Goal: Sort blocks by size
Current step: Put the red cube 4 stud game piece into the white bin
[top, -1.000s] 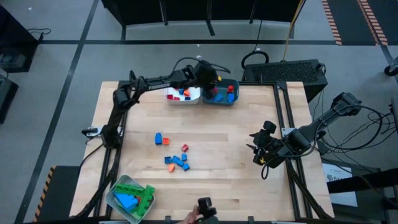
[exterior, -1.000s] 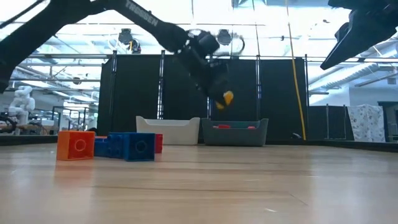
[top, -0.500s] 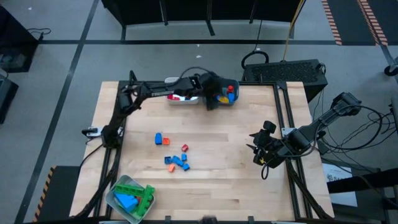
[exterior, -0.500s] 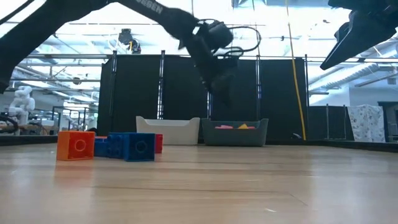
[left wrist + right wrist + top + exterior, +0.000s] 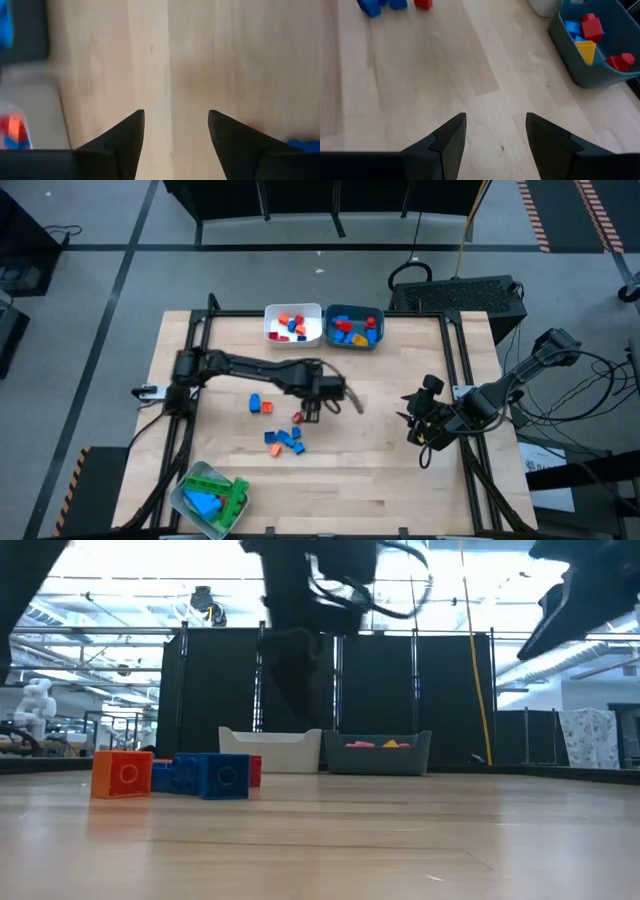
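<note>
Blocks [image 5: 285, 439] lie mid-table; left gripper [image 5: 312, 412], fingers apart and empty, should straddle one squarely before closing.

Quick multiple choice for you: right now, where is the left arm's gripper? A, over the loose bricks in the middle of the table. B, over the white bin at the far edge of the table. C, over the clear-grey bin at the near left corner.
A: in the high view the left gripper hangs with fingers open above the loose small plastic toy bricks mid-table, away from both bins.
</note>
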Action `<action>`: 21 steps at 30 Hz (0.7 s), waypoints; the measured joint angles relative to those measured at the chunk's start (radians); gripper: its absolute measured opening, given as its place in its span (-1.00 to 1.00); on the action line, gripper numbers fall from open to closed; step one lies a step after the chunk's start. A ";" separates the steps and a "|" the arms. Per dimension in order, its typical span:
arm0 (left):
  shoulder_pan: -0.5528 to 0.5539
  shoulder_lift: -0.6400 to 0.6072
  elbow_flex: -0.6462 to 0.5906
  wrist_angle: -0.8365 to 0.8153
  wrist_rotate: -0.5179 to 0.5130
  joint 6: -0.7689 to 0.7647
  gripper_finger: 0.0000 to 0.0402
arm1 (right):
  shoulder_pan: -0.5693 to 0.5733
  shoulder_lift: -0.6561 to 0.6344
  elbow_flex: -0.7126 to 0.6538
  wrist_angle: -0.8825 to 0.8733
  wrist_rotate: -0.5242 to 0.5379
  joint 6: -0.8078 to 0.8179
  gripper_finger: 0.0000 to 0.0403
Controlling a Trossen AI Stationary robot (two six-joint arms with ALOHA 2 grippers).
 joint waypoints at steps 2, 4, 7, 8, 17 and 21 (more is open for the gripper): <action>-0.012 -0.065 -0.076 0.005 -0.024 -0.091 0.09 | 0.000 0.000 -0.025 0.004 -0.002 0.005 -0.05; -0.019 -0.134 -0.159 0.045 -0.027 -0.196 0.09 | 0.000 0.000 -0.048 0.007 -0.002 0.006 -0.05; -0.045 -0.233 -0.260 0.152 -0.030 -0.403 0.09 | -0.001 0.000 -0.070 0.010 -0.002 0.006 -0.05; -0.054 -0.258 -0.287 0.174 -0.036 -0.489 0.09 | -0.001 0.000 -0.070 0.011 -0.002 0.007 -0.05; -0.180 -0.246 -0.357 0.212 -0.060 -0.980 0.09 | -0.001 0.000 -0.071 0.048 -0.001 -0.001 -0.05; -0.204 -0.196 -0.357 0.208 -0.117 -1.034 0.09 | -0.001 0.000 -0.071 0.048 -0.001 -0.001 -0.05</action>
